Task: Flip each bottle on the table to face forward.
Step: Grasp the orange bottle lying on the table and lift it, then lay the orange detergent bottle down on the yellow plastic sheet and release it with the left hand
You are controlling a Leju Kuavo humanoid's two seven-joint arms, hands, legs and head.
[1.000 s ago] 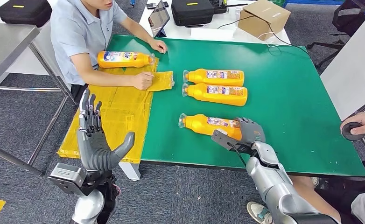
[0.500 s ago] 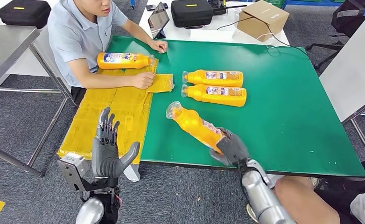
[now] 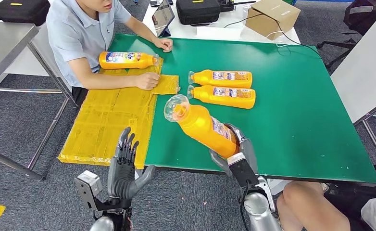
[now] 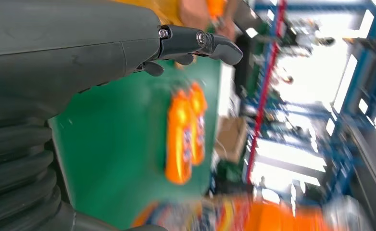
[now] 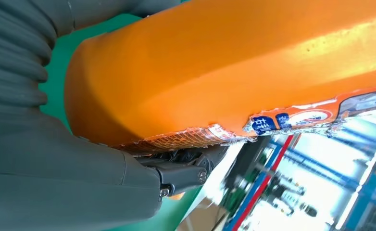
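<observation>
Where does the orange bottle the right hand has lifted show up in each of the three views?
Head view: the lifted bottle tilts up near the table's front edge, its base gripped by the right hand.
Left wrist view: a blurred orange shape at the picture's lower edge is probably it.
Right wrist view: the bottle's body fills most of the picture.
Shared landmark: the green table top.

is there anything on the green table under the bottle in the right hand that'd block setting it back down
Nothing visible. The right hand holds the orange bottle tilted above bare green table; the two lying bottles sit farther back.
</observation>
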